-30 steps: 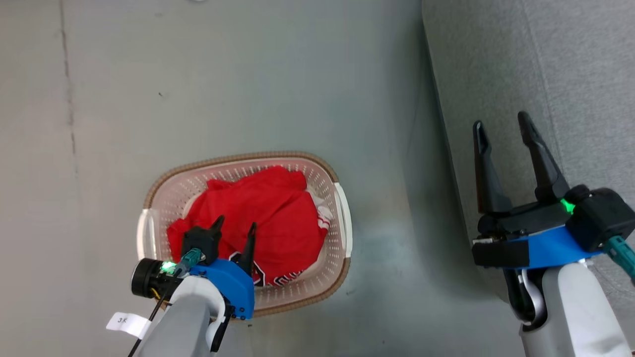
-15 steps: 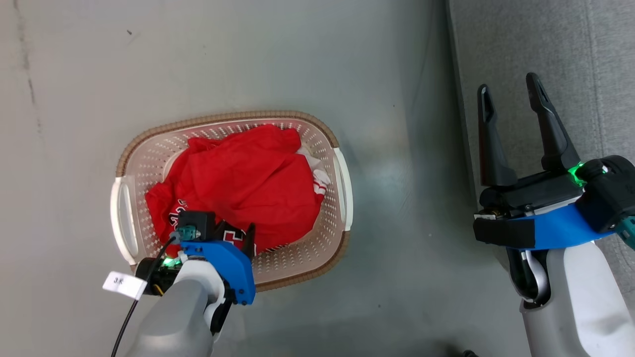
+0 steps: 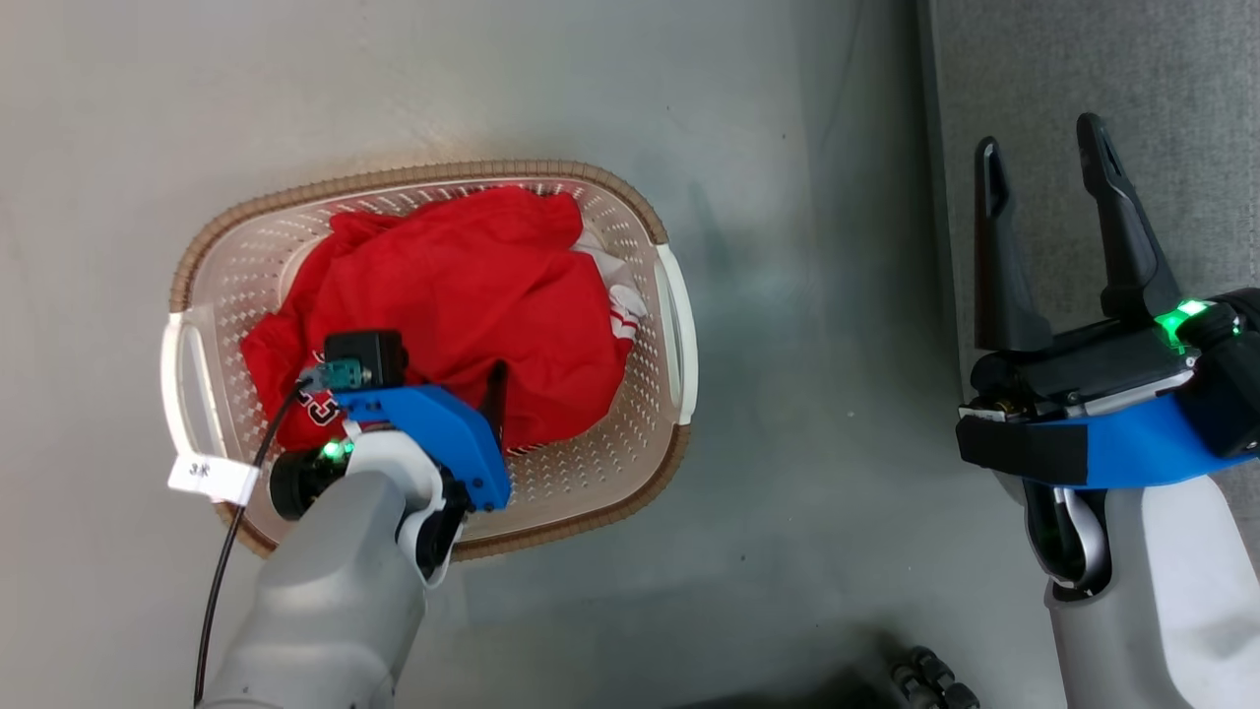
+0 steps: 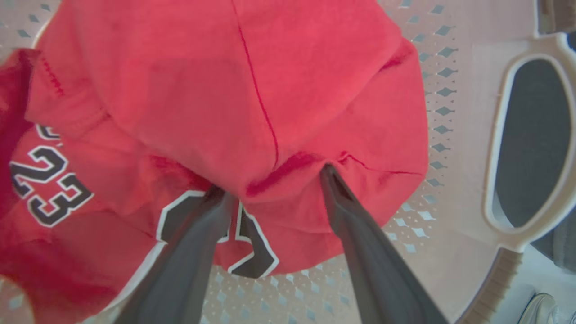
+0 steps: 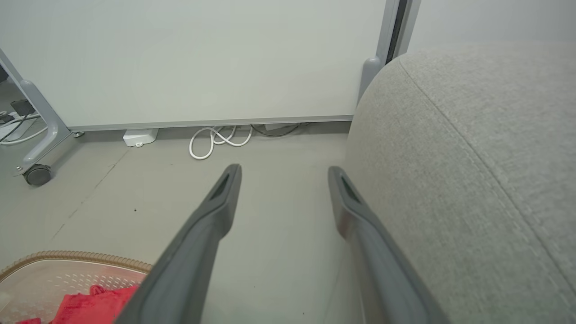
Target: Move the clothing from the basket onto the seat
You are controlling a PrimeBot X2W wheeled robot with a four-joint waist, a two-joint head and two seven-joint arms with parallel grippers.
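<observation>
The cream basket point(image 3: 423, 175) with a brown rim stands on the grey floor, and the red clothing point(image 3: 463, 286) is heaped inside it. My left gripper point(image 3: 443, 379) points down into the basket. In the left wrist view its fingers stand apart, the left gripper point(image 4: 270, 180) open, both tips pressed into the red clothing point(image 4: 252, 81) with a fold between them; a "23" shows at the left. My right gripper point(image 3: 1039, 138) is open and holds nothing, over the near edge of the light grey seat point(image 3: 1083, 59). In the right wrist view, the right gripper point(image 5: 284, 170) is beside the seat point(image 5: 472, 157).
Bare grey floor separates the basket and the seat. The right wrist view shows a white wall panel, a coiled white cable point(image 5: 216, 139), a white box point(image 5: 139, 136), a caster wheel point(image 5: 36, 174) and the basket's rim point(image 5: 67, 257). Dark wheels point(image 3: 930, 679) sit at the head view's bottom edge.
The head camera has shifted, so the basket sits higher and further left in view. My left gripper has sunk deeper into the clothing. Both grippers stay open.
</observation>
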